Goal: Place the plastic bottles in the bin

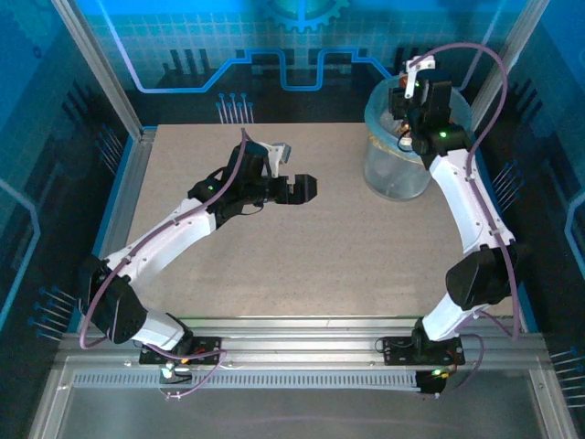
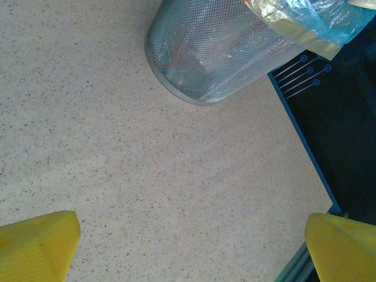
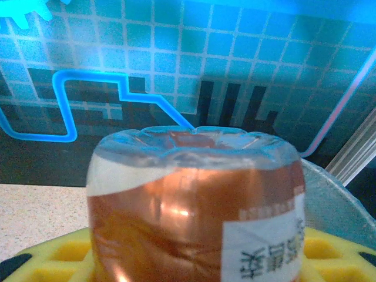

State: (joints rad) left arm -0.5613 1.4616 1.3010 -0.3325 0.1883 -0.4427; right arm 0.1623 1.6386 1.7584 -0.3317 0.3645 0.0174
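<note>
Currently, one bin [image 1: 395, 178], one brown-labelled bottle [image 3: 197, 200], in right end effector [image 1: 409, 119]

One bin [image 1: 395, 174], one bottle [image 3: 194, 200], two claws [image 1: 306, 187] [image 1: 409, 112]

1. The table [image 2: 147, 176] is matt, speckled beige, finely grainy.
2. The bin [image 2: 223, 53], at one o'clock on it, is translucent plastic with a mesh-textured wall.
3. The bag [image 2: 311, 17] is thin, crinkled, glossy blue film.
4. The bottle [image 3: 194, 205] is clear glossy plastic with a shiny brown label.

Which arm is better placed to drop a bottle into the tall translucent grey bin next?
Right. The right gripper holds a clear brown-labelled plastic bottle over the blue-lined grey bin; the left gripper hangs open and empty above bare table.
</note>
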